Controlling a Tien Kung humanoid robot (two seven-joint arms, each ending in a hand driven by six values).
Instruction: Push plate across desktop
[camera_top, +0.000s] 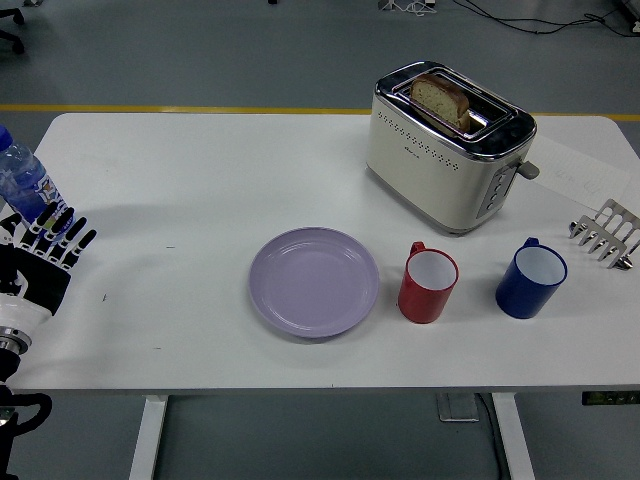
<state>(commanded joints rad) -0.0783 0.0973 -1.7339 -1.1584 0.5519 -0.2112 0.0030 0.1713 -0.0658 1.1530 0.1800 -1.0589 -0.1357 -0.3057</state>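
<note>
A lilac plate (314, 281) lies flat on the white table (200, 180), near the front middle. My left hand (45, 245) is at the table's left edge, far to the left of the plate, with its fingers spread and holding nothing. It does not touch the plate. The right arm is out of view.
A red mug (429, 285) stands just right of the plate, a blue mug (531, 278) further right. A cream toaster (447, 146) with bread in it stands behind them. A metal rack (606, 234) and a paper sheet are at the right edge. A water bottle (20, 180) stands behind my left hand.
</note>
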